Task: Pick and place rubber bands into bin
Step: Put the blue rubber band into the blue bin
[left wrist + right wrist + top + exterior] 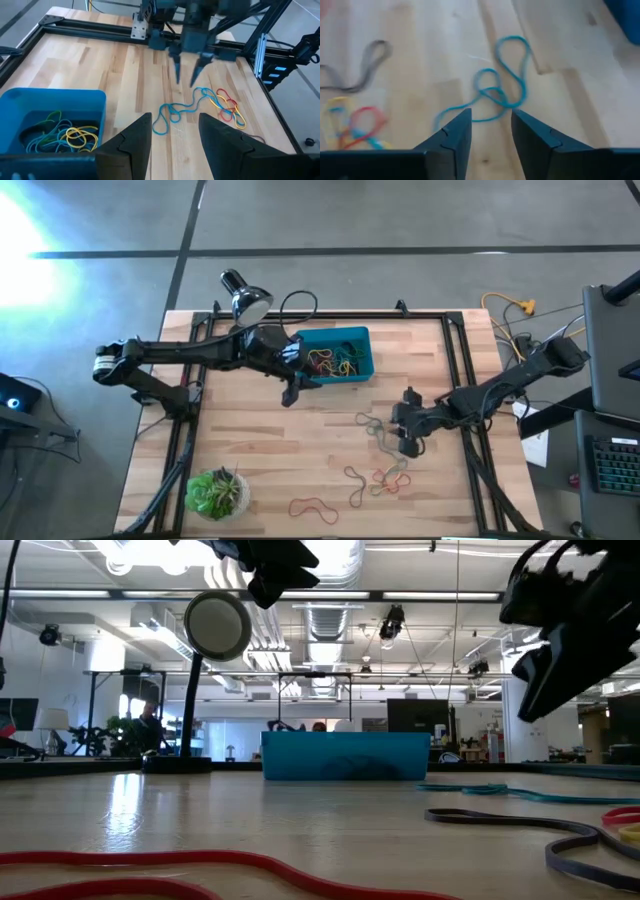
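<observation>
The teal-blue bin (pixel 358 340) stands at the table's far middle with several coloured rubber bands (pixel 65 134) in it. More rubber bands lie flat on the wood. These are a teal one (pixel 500 90), a grey one (pixel 365 65), a red-yellow tangle (pixel 388 480) and a red loop (pixel 313 507). My right gripper (pixel 490 132) is open and tilted down just above the table. It is on the right side of the teal band, with nothing between its fingers. My left gripper (pixel 175 135) hangs open in the air beside the bin's near left corner.
A desk lamp (pixel 245 295) stands at the far left behind the bin, and a potted plant (pixel 215 492) at the near left corner. Black frame rails (pixel 460 360) run along the table's sides. Bare wood lies between the bin and the loose bands.
</observation>
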You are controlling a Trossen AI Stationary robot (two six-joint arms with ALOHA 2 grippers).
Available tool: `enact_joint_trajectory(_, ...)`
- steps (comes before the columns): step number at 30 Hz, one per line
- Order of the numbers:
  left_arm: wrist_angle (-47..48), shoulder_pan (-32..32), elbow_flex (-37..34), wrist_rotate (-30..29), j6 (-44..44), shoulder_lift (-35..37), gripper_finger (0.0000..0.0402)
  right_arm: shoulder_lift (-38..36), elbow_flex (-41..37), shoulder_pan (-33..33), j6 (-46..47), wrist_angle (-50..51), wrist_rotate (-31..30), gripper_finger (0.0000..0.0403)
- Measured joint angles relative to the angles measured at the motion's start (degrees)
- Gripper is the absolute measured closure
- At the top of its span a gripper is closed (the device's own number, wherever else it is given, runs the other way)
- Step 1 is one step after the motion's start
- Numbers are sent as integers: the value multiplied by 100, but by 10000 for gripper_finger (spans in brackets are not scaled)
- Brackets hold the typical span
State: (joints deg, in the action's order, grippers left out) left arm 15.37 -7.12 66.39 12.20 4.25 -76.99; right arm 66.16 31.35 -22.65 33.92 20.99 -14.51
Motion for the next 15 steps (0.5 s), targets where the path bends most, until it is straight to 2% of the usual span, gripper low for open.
enact_joint_trajectory(15,13,41,0,-1,143,2,253,1623,-2,430,116,-804,-8,315)
